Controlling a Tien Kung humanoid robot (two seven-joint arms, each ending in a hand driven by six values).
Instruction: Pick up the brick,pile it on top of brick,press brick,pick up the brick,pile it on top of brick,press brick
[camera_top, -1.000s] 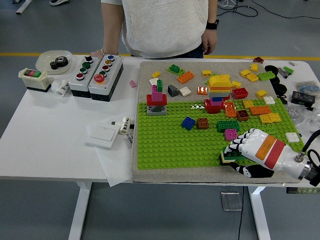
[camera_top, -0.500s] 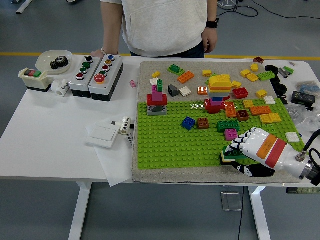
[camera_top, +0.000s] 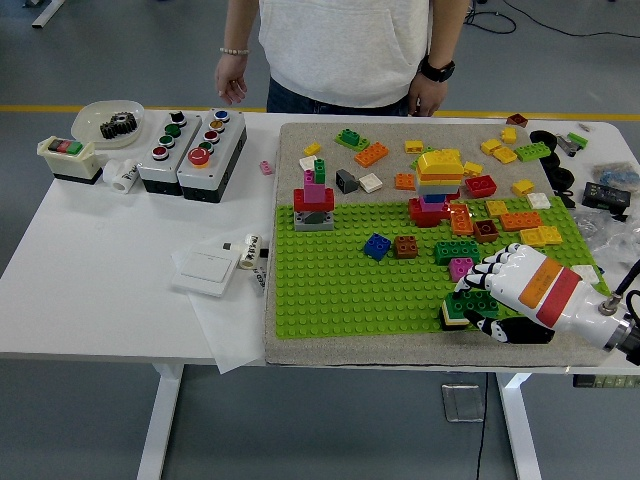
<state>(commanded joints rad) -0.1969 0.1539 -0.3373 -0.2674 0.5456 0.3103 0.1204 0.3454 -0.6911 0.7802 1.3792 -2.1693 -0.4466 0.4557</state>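
**Right hand on a small brick stack, lower right of the green baseplate**

The brick stack (camera_top: 458, 311) sits at the lower right of the frame, on the near edge of the green baseplate (camera_top: 340, 280): a green brick over a pale one, dark at the base (exact layers hard to read under the hand). The right hand (camera_top: 505, 295) lies directly over it from the right. Its white fingers (camera_top: 478, 285) curl down onto the top and right side of the stack; whether they clamp or merely press, I cannot tell. The stack pokes out left of the fingertips, so it lies leftward and below the palm.

Judgement: this looks like the press step, calling for a downward push.

Nearest loose candidates for a next pick: a magenta brick (camera_top: 461, 267) just above the fingers, a dark green brick (camera_top: 455, 250) beyond.

Containers: a pale dish (camera_top: 92, 115) at upper left holds a black gear (camera_top: 118, 124).

Left arm not seen. A person (camera_top: 350, 50) stands at the far side, hands hanging off the table.
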